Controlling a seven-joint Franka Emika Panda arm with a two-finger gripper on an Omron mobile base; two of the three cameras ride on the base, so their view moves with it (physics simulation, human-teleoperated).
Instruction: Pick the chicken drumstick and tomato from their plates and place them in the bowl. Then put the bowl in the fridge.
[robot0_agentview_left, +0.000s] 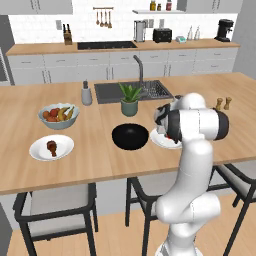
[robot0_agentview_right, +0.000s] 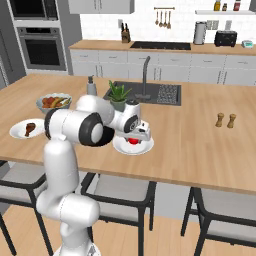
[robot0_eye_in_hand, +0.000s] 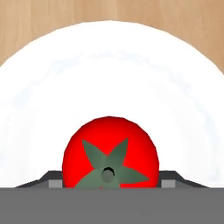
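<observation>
- The small round bright red tomato (robot0_eye_in_hand: 110, 151) with a green star-shaped stem cap sits on a round plain white shallow plate (robot0_eye_in_hand: 109, 70), on the light wooden tabletop (robot0_agentview_right: 200, 135) near its front edge.
- The two-finger pincer (robot0_agentview_right: 134, 138) of the white arm is down over that plate. In the hand view its dark tips show low on either side of the tomato, so the jaws straddle the fruit at a middling width. I cannot tell whether the pads touch the skin, so no firm hold can be claimed.
- By my judgement the tomato is light, smooth-skinned and round, so it can roll on the plate or slip out of a shallow pinch.
- It also looks soft enough to bruise, so a gentle squeeze suits it better than a hard one.
- The best hold seems to be across its widest part, with the stem cap pointing up between the fingers, as they stand now.
- The round, shallow, glossy black bowl (robot0_agentview_left: 130, 136) waits just beside this plate, so the carry should be brief.
- The small reddish-brown cooked drumstick (robot0_agentview_left: 51, 146) lies on the other white plate (robot0_agentview_left: 65, 150), well apart, near the grey-blue fruit bowl (robot0_agentview_left: 58, 116).
</observation>
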